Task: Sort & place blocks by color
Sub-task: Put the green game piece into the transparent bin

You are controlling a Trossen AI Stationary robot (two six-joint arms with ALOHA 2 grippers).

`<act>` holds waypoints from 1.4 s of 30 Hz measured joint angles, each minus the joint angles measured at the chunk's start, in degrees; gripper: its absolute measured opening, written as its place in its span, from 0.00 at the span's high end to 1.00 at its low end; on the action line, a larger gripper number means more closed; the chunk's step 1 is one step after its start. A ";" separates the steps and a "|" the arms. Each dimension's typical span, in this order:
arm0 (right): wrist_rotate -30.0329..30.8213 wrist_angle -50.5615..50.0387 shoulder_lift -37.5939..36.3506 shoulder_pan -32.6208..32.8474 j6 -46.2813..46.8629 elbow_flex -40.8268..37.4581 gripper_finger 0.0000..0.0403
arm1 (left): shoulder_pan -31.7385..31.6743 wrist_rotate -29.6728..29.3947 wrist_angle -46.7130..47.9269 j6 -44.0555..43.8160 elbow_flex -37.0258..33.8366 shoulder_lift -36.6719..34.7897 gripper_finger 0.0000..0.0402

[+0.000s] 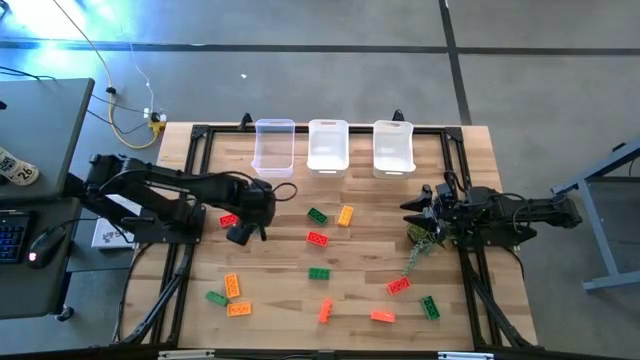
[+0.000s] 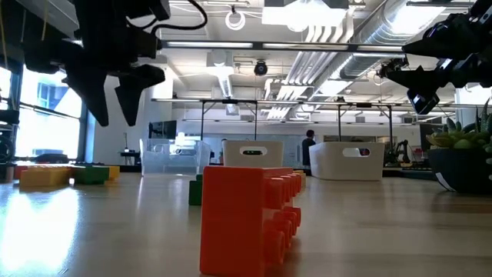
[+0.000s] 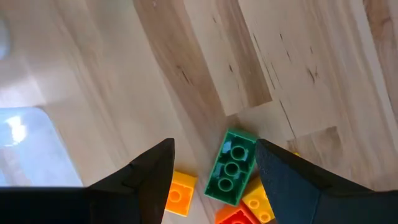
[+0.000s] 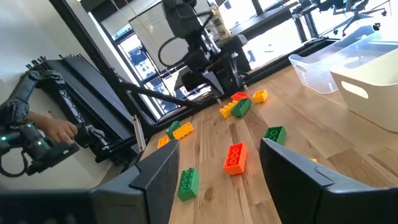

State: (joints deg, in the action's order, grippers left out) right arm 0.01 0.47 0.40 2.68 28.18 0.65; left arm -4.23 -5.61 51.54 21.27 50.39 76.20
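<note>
Light wood table (image 1: 360, 300) was seen in an open office with ceiling ducts. Blocks (image 1: 317, 238) were scattered across it, in front of one clear and two white bins (image 1: 328, 146). Left gripper (image 1: 243, 236) was held above a green block (image 3: 231, 168), jaws apart, nothing gripped. Right gripper (image 1: 412, 206) was parked near a small plant (image 1: 425, 240), jaws apart, empty.
</note>
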 joint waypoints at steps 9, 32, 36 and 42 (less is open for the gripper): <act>0.01 0.00 0.00 0.00 0.22 0.01 0.48 | 0.98 -0.08 2.48 3.40 0.00 4.58 0.47; 0.00 0.01 0.00 -0.01 0.21 0.01 0.48 | 0.94 -3.50 3.14 1.89 0.00 15.68 0.47; 0.00 0.00 0.00 -0.01 0.00 0.02 0.48 | 0.94 -3.54 3.15 1.89 0.00 17.38 0.47; 0.00 0.02 0.00 0.00 0.00 0.00 0.48 | 0.94 -3.63 3.09 1.89 0.00 19.20 0.47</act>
State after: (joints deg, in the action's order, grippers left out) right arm 0.01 0.49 0.40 2.68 28.19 0.64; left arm -3.29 -9.23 54.63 23.16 50.39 95.39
